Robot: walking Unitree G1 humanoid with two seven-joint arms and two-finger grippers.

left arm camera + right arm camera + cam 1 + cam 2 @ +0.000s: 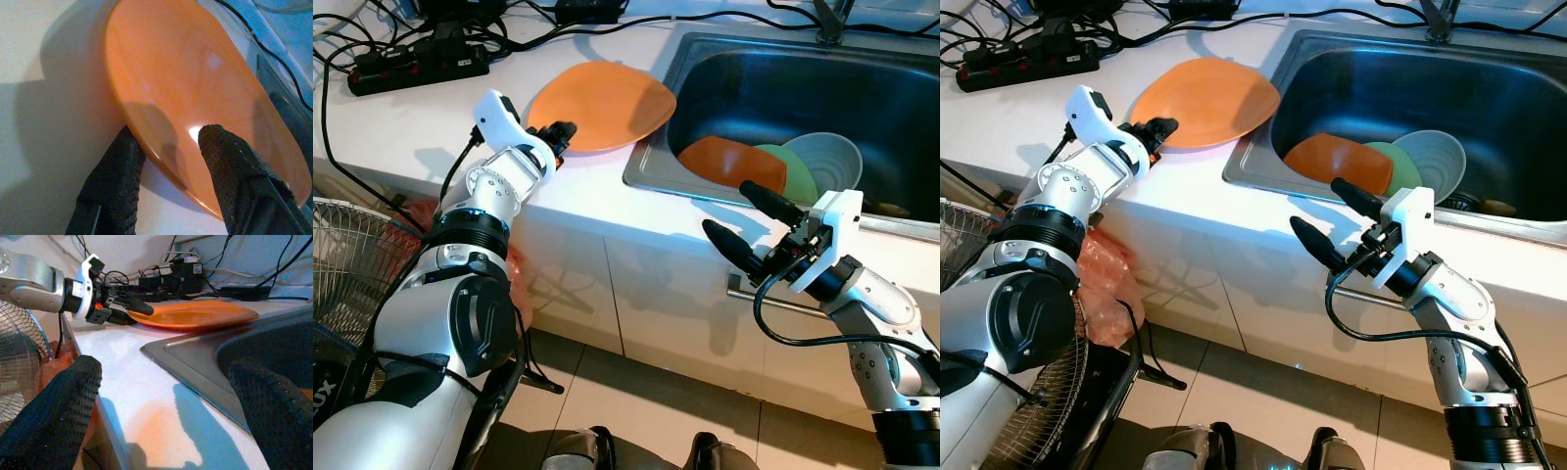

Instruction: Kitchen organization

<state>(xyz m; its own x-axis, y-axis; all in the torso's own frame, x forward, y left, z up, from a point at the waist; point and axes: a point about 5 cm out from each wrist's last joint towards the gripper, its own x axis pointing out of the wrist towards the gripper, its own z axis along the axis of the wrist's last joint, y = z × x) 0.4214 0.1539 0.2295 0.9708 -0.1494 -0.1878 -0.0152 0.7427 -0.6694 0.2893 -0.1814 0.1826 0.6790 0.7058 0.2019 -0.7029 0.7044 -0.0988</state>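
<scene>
**Inspector:** Where did the left gripper (560, 132) stand at the time of observation?

**Assessor:** It was at the near rim of the orange plate (602, 103), which lay on the white counter (411, 127) with its far edge overhanging the sink (705, 54). In the left wrist view one finger sat over the rim and the other under it, so the jaws bracketed the edge. They appeared still open around it, though contact was not wholly clear.

**Inspector:** And the right gripper (744, 227)?

**Assessor:** It hung in front of the counter edge below the sink, fingers spread wide and holding nothing.

**Inspector:** What remained in the sink?

**Assessor:** A second orange plate (729, 162), a green plate (798, 176) and a pale bowl (827, 157) leaned together in the basin. A power strip (416, 64) with cables lay at the back of the counter.

**Inspector:** Progress?

**Assessor:** Judged early. One plate was on the counter, not yet put away, and three pieces were untouched in the sink.
</scene>
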